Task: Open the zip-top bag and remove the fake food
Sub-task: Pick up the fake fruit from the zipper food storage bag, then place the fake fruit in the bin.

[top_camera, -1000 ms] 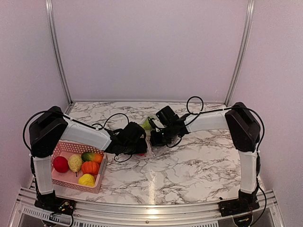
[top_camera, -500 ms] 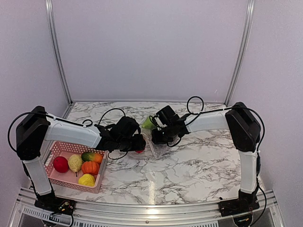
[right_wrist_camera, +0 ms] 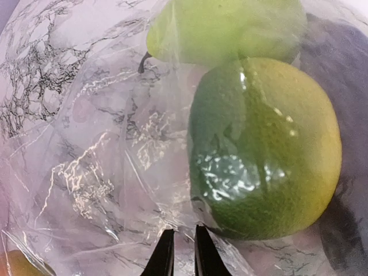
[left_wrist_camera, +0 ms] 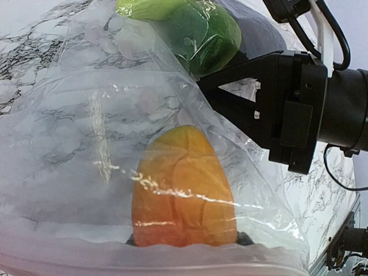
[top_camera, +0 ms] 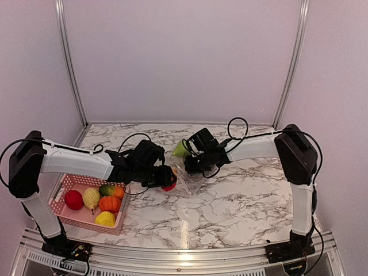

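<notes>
The clear zip-top bag [top_camera: 192,177] lies at mid-table between both grippers. My right gripper [top_camera: 188,165] is shut on a fold of its film, the two fingertips [right_wrist_camera: 165,257] almost touching in the right wrist view [right_wrist_camera: 181,256]. A dark green fruit [right_wrist_camera: 264,149] and a pale green pear [right_wrist_camera: 224,26] sit in the bag; the pear also shows from above [top_camera: 180,150]. My left gripper [top_camera: 161,175] is shut on an orange-red fruit [top_camera: 170,184]. In the left wrist view the fruit [left_wrist_camera: 184,184] sits between the jaws [left_wrist_camera: 185,238], seen through bag film [left_wrist_camera: 86,144].
A pink mesh basket [top_camera: 68,217] at the near left holds a red apple [top_camera: 73,199], a yellow pear [top_camera: 91,197], an orange pumpkin [top_camera: 110,203], a lemon [top_camera: 105,218] and a green-orange piece [top_camera: 112,190]. Walls stand at the back and both sides.
My left arm has drawn back toward the left, and the orange-red fruit now shows at its gripper by the bag's left edge. The right gripper has kept its hold on the bag.
</notes>
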`<action>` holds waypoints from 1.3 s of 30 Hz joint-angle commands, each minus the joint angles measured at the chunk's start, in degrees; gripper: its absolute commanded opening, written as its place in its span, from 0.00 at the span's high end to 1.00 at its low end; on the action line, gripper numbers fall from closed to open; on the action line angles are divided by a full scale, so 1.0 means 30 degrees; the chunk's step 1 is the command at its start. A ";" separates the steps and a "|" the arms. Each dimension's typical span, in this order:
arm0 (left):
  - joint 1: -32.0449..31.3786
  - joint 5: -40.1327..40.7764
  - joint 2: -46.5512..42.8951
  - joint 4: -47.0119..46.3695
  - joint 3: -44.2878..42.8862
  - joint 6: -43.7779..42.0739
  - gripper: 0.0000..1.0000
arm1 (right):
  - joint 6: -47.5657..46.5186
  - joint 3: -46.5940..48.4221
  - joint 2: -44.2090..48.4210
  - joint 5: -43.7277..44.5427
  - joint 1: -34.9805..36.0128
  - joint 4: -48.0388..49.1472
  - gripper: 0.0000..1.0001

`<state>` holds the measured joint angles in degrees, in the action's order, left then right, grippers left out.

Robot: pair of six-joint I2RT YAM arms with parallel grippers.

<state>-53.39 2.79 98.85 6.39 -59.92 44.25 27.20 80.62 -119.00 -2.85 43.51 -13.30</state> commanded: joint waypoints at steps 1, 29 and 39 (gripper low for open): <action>-0.0086 -0.1251 -0.0902 0.0920 0.0604 -0.0420 0.54 | -0.0015 0.0050 0.0680 0.0509 0.0151 0.0496 0.88; -0.0515 -0.0051 -0.8987 0.5599 0.5458 0.1938 0.54 | -0.0066 0.0580 0.1815 -0.0201 0.0227 0.0681 0.86; -0.0457 0.5097 -1.3368 0.9157 0.6640 0.6622 0.54 | -0.0117 0.0260 0.2361 -0.0509 0.0351 0.0888 0.86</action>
<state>-54.76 9.39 62.78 26.89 -41.87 56.21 27.18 80.64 -114.26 -3.79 43.99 -11.75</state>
